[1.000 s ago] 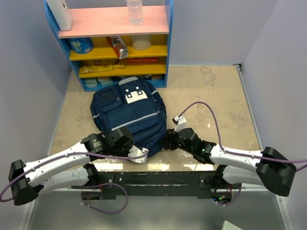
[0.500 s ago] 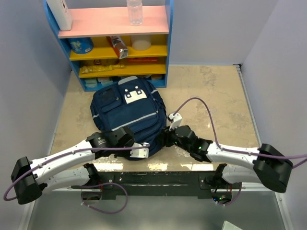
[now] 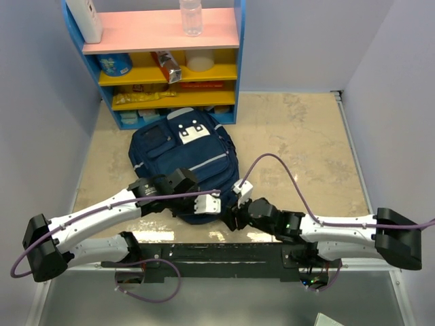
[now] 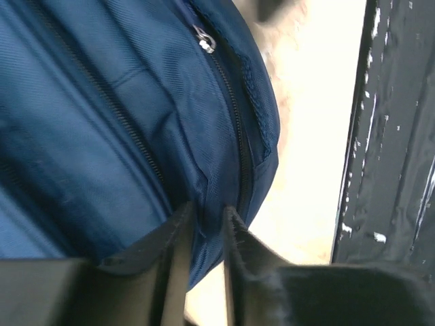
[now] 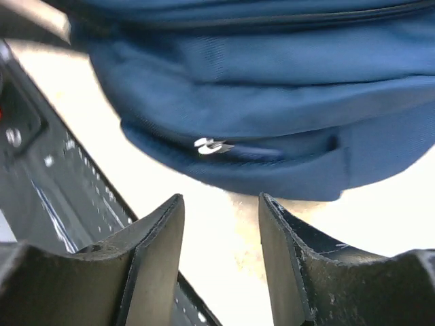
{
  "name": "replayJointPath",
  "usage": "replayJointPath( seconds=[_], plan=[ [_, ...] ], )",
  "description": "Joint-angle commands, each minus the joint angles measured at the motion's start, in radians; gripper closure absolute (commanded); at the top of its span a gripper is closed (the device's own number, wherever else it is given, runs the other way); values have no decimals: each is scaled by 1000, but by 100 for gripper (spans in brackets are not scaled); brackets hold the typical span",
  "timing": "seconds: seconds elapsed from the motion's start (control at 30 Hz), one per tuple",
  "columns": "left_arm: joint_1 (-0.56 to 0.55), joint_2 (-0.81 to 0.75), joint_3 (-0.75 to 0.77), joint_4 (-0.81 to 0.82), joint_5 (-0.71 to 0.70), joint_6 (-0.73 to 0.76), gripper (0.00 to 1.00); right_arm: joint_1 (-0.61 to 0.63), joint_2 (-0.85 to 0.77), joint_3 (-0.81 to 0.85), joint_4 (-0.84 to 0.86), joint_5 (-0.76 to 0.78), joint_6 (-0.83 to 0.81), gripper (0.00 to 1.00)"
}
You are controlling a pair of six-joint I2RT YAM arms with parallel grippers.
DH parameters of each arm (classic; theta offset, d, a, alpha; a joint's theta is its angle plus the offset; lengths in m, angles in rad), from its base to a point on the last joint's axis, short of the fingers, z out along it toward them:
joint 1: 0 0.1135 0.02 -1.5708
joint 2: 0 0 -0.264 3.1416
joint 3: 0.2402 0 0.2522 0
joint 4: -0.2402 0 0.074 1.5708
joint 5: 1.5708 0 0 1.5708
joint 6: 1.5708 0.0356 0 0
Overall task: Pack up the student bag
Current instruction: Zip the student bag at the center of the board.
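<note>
Now, 1 student bag (image 3: 183,163) lies flat at centre-left of the top view, just below 1 blue shelf unit (image 3: 238,68) w/ 1 bottle (image 3: 191,15) on top. 2 grippers meet at the bag's lower edge. The left gripper (image 3: 212,202) has its jaws slightly parted, bag seam in the gap. The right gripper (image 3: 231,214) is approx. half open, holding nothing. Vs. 1 s ago, both came closer together.
</note>
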Motion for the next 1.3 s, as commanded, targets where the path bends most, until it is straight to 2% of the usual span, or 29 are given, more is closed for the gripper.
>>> replayJointPath(
  seconds=[0.0,0.07,0.27,0.37,0.53,0.63,0.77,0.8,0.93,1.0,1.07,1.27],
  plan=[
    [13,-29,48,81,-20,-9,88,60,2,78,-27,105,-156,48],
    [12,-66,31,88,-37,-4,94,69,-21,90,-33,129,-234,48],
    [15,-160,-24,67,-103,31,99,68,-1,125,-32,106,-406,41],
    [19,-213,-42,58,-132,34,99,68,54,150,-21,28,-472,42],
    [18,-290,-96,36,-163,44,99,66,122,228,-52,-4,-557,46],
    [19,-328,-115,35,-180,48,99,62,161,254,-56,-15,-577,53],
    [19,-356,-153,38,-192,48,96,57,217,261,-26,-20,-563,72],
    [19,-364,-158,38,-192,47,95,51,230,265,-24,-24,-555,73],
    [18,-364,-168,38,-191,39,87,51,280,271,-18,-58,-552,72],
    [19,-362,-168,41,-197,28,85,49,278,265,-15,-70,-551,69],
    [18,-364,-170,44,-198,16,84,49,269,253,11,-73,-546,57],
    [19,-364,-165,55,-198,4,84,53,287,210,98,-53,-529,52]
  ],
)
